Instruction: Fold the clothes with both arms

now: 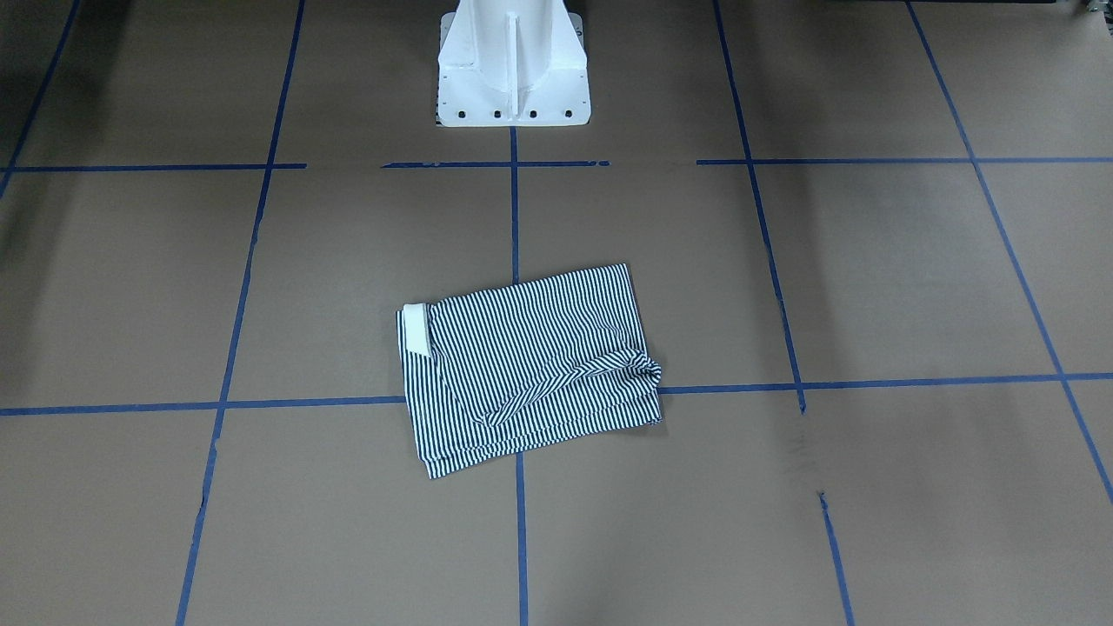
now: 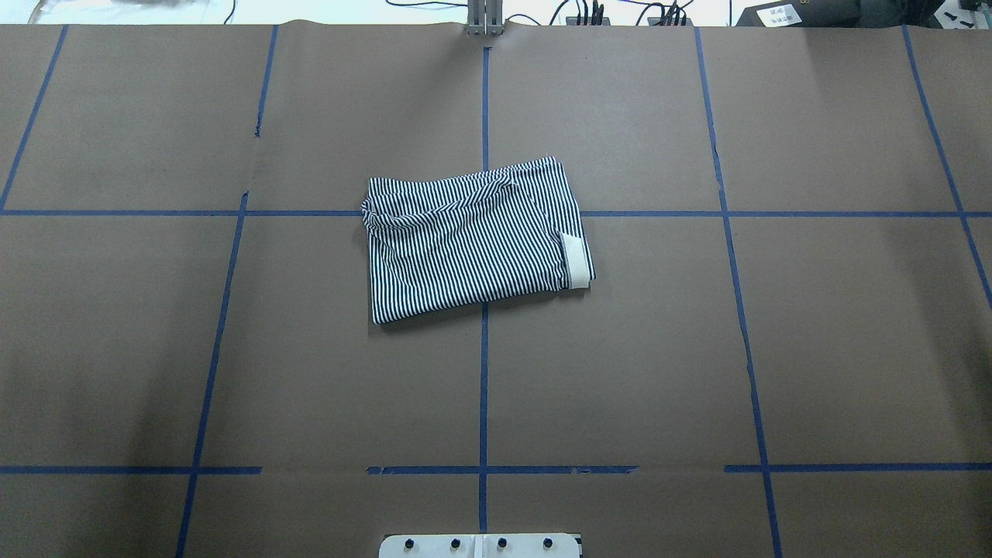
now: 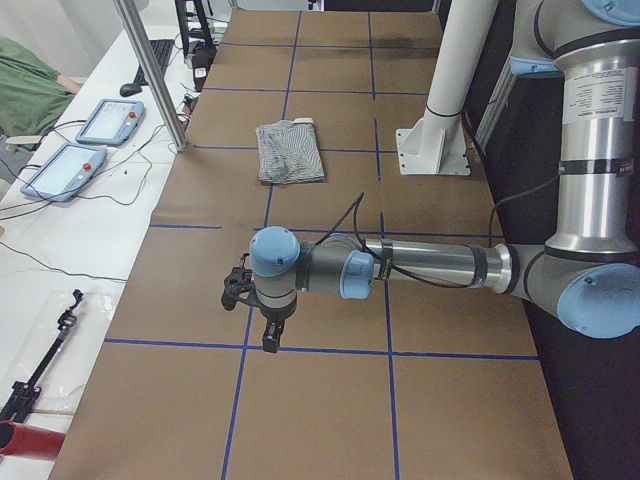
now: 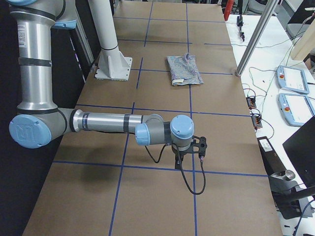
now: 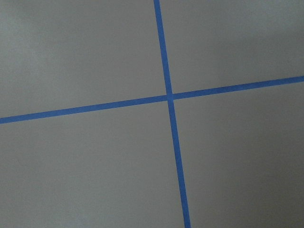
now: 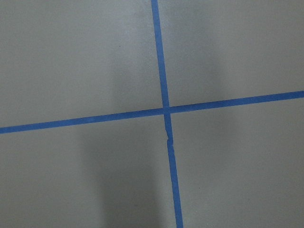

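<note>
Two hands were counted, one per arm, and each was seen only from the side cameras, so whether the fingers of the left hand [image 3: 266,325] or the right hand [image 4: 196,149] were apart or together could not be told. Nothing was seen clamped in either.

One table [image 2: 852,349] was covered in brown paper and divided into squares by blue tape lines [image 2: 483,387]. Two arms were stretched low over it. The left arm [image 3: 430,265] was extended across the table's end on the robot's left, and the right arm [image 4: 103,122] across the opposite end. Each hand was hung above the paper near a tape crossing, well apart from the garment. In each wrist view only paper and one crossing of two tape lines were shown.

One white pedestal [image 1: 513,78] was bolted at the robot's edge of the table.

One striped polo shirt [image 2: 465,248] was laid near the table's middle, folded into a rough rectangle across the central tape line, slightly skewed. A bunched ridge was seen along its far-left corner.

Two teach pendants [image 3: 105,120] were laid on the white bench beside the table.

One cream collar [image 2: 575,262] was exposed at the shirt's end toward the robot's right.
</note>
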